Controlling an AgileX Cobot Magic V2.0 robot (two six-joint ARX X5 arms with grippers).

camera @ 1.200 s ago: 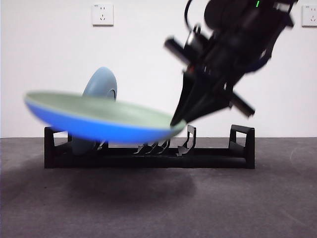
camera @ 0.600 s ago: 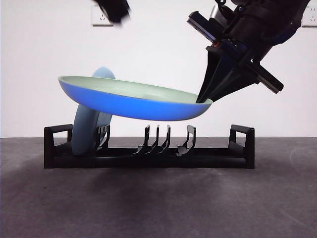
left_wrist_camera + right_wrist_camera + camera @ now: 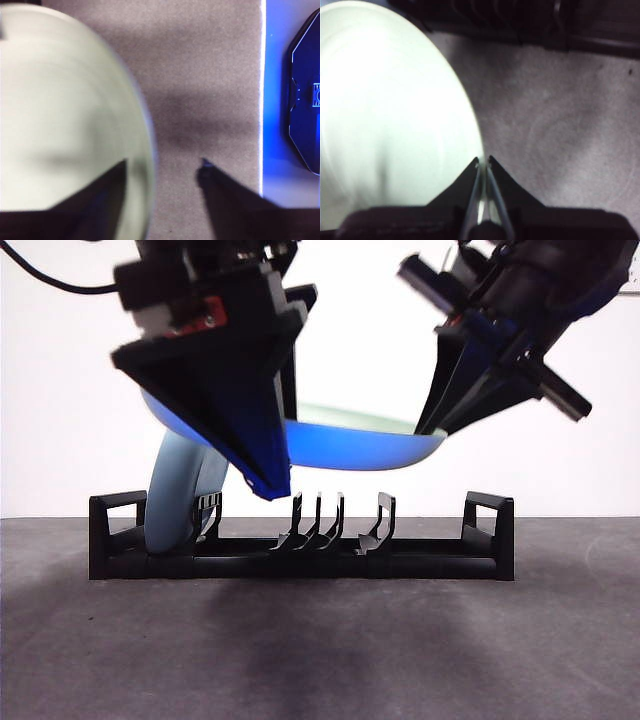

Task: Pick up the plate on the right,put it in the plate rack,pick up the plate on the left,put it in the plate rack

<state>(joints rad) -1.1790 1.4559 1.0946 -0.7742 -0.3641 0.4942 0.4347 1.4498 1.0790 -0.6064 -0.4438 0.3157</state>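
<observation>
A plate [image 3: 350, 445] with a blue underside and pale green top hangs nearly level above the black plate rack [image 3: 300, 562]. My right gripper [image 3: 430, 430] comes from the upper right and is shut on the plate's right rim; its wrist view shows the jaws [image 3: 483, 159] pinched on the pale plate [image 3: 395, 115]. My left gripper [image 3: 265, 485] hangs large and dark in front of the plate's left part. In its wrist view the jaws [image 3: 162, 161] are open, with the plate's rim [image 3: 145, 150] between them. A pale blue plate [image 3: 175, 502] stands upright in the rack's left end.
The rack stands on a dark grey table mat [image 3: 320, 660] in front of a white wall. Several bare prongs [image 3: 320, 520] rise at the rack's middle. The left wrist view shows the mat's edge and a dark blue-lit object [image 3: 305, 95] beyond it.
My left gripper has come down from the top left to the plate's left side. The right gripper has carried the plate higher and to the right, and it now hangs more level.
</observation>
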